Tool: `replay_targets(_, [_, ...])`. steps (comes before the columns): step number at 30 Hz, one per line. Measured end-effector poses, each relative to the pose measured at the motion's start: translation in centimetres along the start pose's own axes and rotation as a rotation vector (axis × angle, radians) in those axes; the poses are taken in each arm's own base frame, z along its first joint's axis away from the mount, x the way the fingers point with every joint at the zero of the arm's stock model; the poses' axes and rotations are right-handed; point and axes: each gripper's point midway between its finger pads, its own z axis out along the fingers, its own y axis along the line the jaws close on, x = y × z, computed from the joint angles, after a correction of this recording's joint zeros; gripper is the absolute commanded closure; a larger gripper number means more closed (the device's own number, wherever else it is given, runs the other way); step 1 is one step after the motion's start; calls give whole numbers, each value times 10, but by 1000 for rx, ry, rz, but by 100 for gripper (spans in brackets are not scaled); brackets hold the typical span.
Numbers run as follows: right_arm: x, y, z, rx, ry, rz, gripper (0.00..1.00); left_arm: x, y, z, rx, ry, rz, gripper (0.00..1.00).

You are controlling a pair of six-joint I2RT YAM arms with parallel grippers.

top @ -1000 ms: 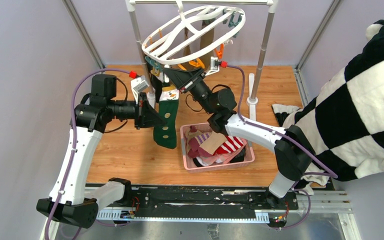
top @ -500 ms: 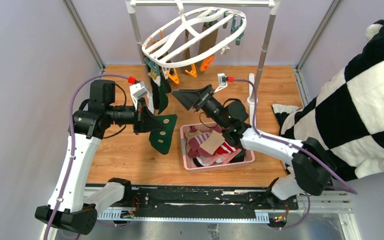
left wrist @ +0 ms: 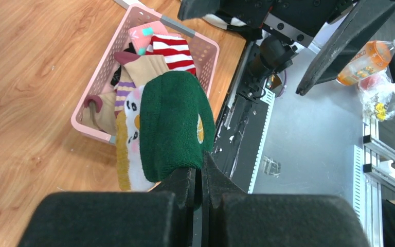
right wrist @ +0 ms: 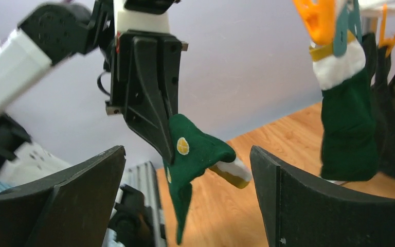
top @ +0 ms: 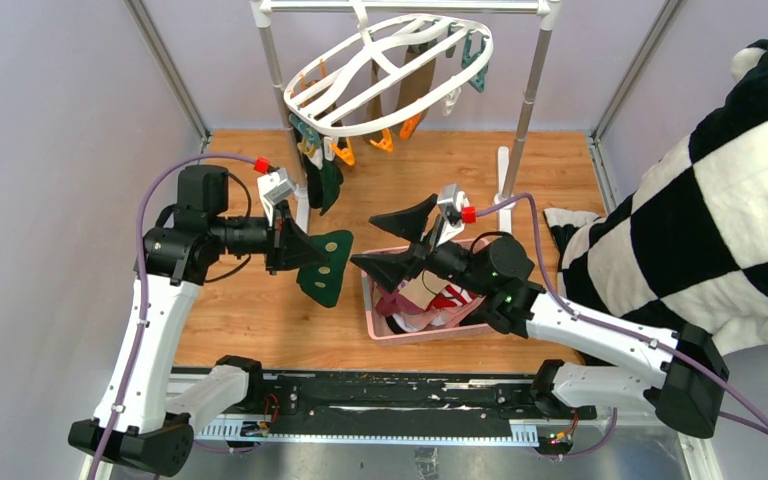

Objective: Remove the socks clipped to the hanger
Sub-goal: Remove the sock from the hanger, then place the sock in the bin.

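The left gripper (top: pixel 310 250) is clamped on a green sock (top: pixel 326 272), left of the pink basket (top: pixel 430 331). The right gripper (top: pixel 363 240), jaws apart, hangs above the basket's left end, nearer than the hanger (top: pixel 360 129).

From high up and behind both arms: looking down on the whole brown wooden table (top: pixel 250 320), far away. From the left wrist: looking down past the left arm's black fingers (left wrist: pixel 181 186), very close to a dark green sock with yellow dots (left wrist: pixel 172 123), a pink slotted plastic basket (left wrist: pixel 207 56) below. From the right wrist: looking sideways and slightly down between the right arm's black fingers (right wrist: pixel 308 200), close. In all three views: that green sock. In the top and left-wrist views: the basket.
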Motion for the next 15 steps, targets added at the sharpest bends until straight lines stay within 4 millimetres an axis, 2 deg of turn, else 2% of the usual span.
replay_targets(3, [4, 6, -1, -57, 40, -144, 0, 4, -4, -1, 10, -3, 1, 100])
replay_targets(6, [18, 9, 7, -132, 128, -272, 0, 13, -7, 0, 20, 2, -11, 100])
replay_targets(10, [34, 16, 18, -241, 217, -366, 0, 19, -10, -1, 21, 4, -15, 100])
replay_targets(15, [64, 25, 17, -337, 299, -419, 1, 18, -14, -3, 23, -4, -5, 100])
